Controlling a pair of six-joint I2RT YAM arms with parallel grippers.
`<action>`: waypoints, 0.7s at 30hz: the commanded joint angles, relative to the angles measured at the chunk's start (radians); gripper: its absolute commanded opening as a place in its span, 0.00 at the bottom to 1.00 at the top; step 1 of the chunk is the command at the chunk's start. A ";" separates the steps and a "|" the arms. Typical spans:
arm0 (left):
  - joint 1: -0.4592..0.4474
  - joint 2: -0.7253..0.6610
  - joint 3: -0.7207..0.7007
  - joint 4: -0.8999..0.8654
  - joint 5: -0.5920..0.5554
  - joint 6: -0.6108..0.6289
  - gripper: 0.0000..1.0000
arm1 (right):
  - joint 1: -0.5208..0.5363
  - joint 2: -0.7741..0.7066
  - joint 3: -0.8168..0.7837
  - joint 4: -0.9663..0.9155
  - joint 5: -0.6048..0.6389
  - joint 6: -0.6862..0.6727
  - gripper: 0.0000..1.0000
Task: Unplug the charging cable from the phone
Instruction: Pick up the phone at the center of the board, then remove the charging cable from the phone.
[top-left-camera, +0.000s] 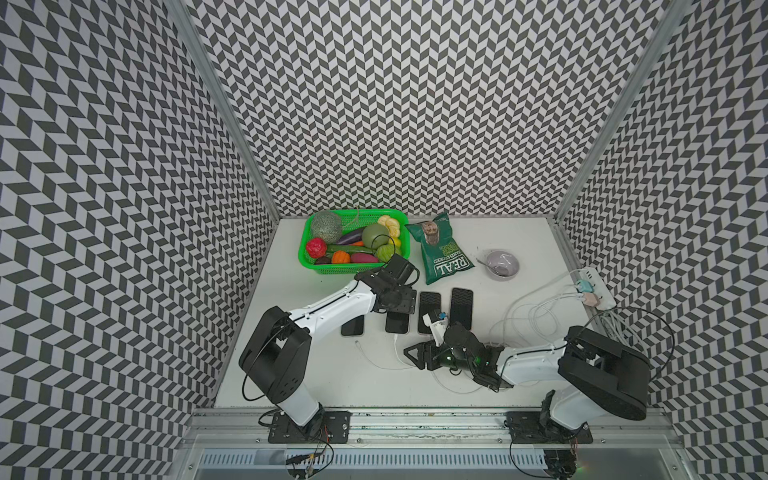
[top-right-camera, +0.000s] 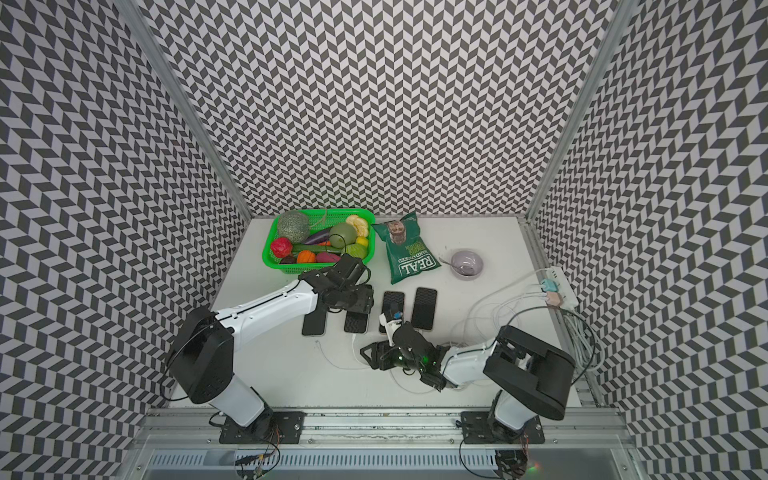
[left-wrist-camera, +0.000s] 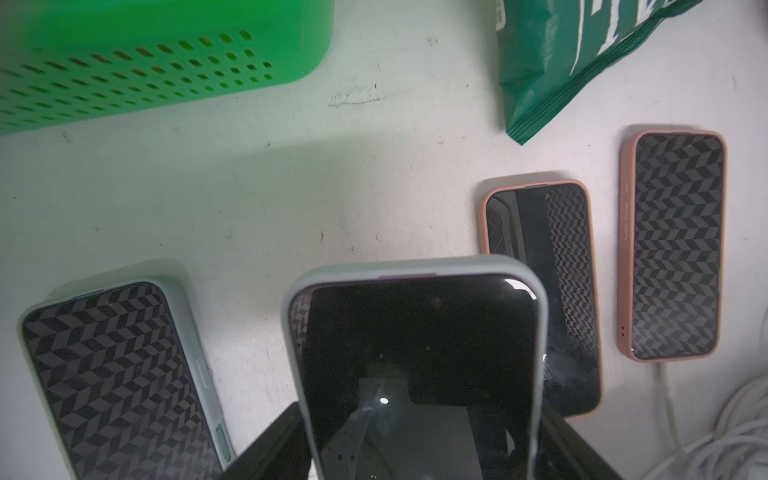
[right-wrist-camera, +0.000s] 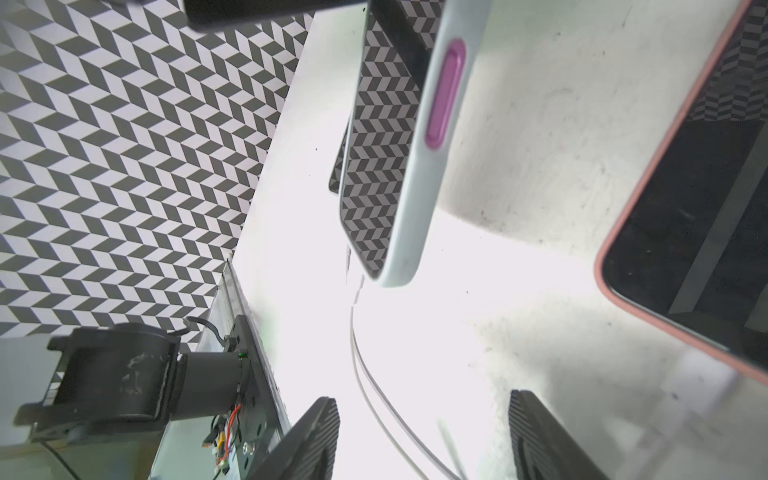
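White charging cable (right-wrist-camera: 360, 365) lies across the table (top-left-camera: 324, 374) and passes between the two black fingers of the right gripper (right-wrist-camera: 424, 436), which stand well apart and pinch nothing. We see the cable's plug end right at the lower edge of the grey-cased phone (left-wrist-camera: 415, 353), but we cannot tell whether it sits in the port. The left gripper (left-wrist-camera: 419, 453) is clamped on that phone from both sides and holds it tilted, its far end raised off the table. It is second from the left in a row of four. To its left lies another grey-cased handset (top-left-camera: 352, 326), partly covered by the left arm in both top views. To its right are two pink-cased phones, the nearer one (top-left-camera: 429, 307) just beside the right gripper and the farther one (top-left-camera: 461, 307) with its own white lead plugged in. A second loose cable end (top-left-camera: 357, 343) rests on the table in front of the leftmost handset. Behind the row we find a green basket (top-left-camera: 332, 270) of toy vegetables, a green crisp bag (top-left-camera: 444, 253) and a grey bowl (top-left-camera: 517, 262) with a spoon. A tangle of white leads (top-left-camera: 532, 316) runs to the power strip (top-left-camera: 598, 291) at the table's right edge.
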 joint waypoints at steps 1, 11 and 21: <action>-0.004 -0.044 0.047 0.048 0.015 -0.012 0.00 | -0.003 -0.010 -0.021 0.158 -0.026 0.032 0.69; -0.004 -0.041 0.044 0.065 0.049 -0.016 0.00 | -0.003 0.099 -0.004 0.321 -0.093 0.112 0.66; -0.004 -0.050 0.042 0.073 0.074 -0.014 0.00 | -0.002 0.135 0.040 0.305 -0.061 0.119 0.60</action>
